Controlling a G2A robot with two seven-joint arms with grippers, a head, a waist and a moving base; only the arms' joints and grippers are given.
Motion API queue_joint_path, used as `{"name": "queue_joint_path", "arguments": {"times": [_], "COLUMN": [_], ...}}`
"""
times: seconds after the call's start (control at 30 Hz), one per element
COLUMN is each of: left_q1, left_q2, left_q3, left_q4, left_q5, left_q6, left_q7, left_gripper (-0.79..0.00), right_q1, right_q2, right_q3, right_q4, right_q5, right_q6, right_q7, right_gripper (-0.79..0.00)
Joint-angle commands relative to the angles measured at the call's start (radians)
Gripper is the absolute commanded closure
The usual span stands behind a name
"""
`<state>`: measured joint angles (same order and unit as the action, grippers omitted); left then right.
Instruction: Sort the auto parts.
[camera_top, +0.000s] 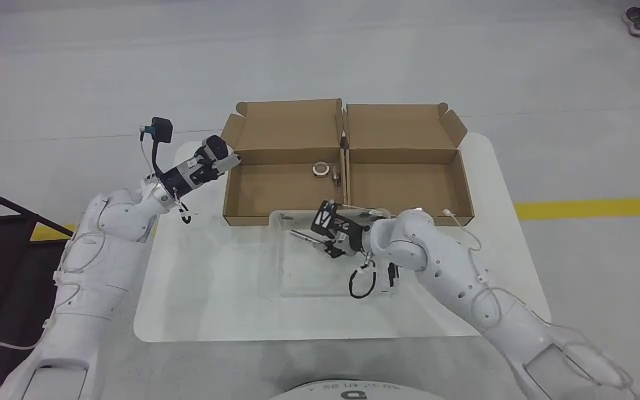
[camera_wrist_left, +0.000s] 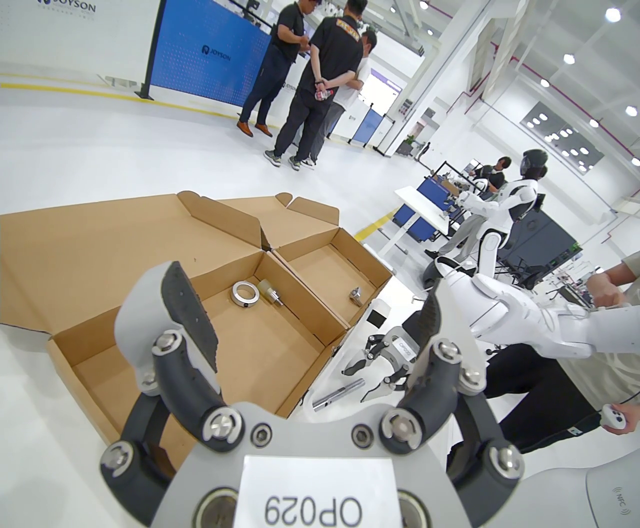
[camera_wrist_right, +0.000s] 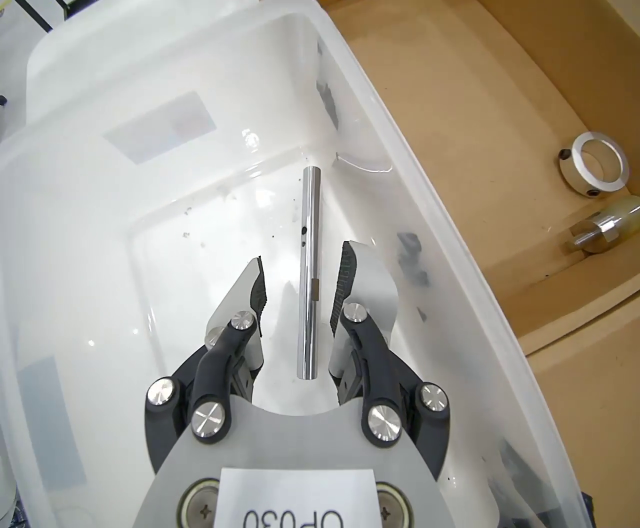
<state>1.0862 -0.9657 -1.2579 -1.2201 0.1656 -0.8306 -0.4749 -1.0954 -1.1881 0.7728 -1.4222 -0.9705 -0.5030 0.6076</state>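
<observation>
Rod (camera_wrist_right: 309, 270) between spread right jaws, bin wall (camera_wrist_right: 380, 125) close

Factory hall: yellow floor line (camera_top: 580, 209), humanoid robot (camera_wrist_left: 520, 197)

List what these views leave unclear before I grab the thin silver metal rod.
Top view: thin silver metal rod, partly covered by the right gripper.
Left wrist view: small metal part in the right-hand brown cardboard box, too small to identify.
Right wrist view: clear plastic bin's near floor, hidden behind that gripper.
</observation>
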Motion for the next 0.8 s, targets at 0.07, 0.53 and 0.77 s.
{"name": "queue_joint_path", "arguments": {"times": [0.07,0.53,0.77], "left_q1": [0.000,0.000,0.000], "left_q2": [0.000,0.000,0.000], "left_q3": [0.000,0.000,0.000], "left_q4": [0.000,0.000,0.000], "left_q5": [0.000,0.000,0.000], "left_q6": [0.000,0.000,0.000], "left_q7": [0.000,0.000,0.000], "left_gripper": [-0.785,-0.785,-0.785], "right_q1": [0.016,0.039,0.042], "right_q2": [-0.009,-0.030,-0.034], "right_q3": [-0.016,-0.054,-0.059], "right_q4": [0.036,0.079,0.089], "right_q5": [0.011,-0.003,-0.019], "right_q6": [0.005,0.043,0.062], "right_q7": [0.006,0.033,0.046], "right_gripper": [-0.305,-0.268,-0.209]}}
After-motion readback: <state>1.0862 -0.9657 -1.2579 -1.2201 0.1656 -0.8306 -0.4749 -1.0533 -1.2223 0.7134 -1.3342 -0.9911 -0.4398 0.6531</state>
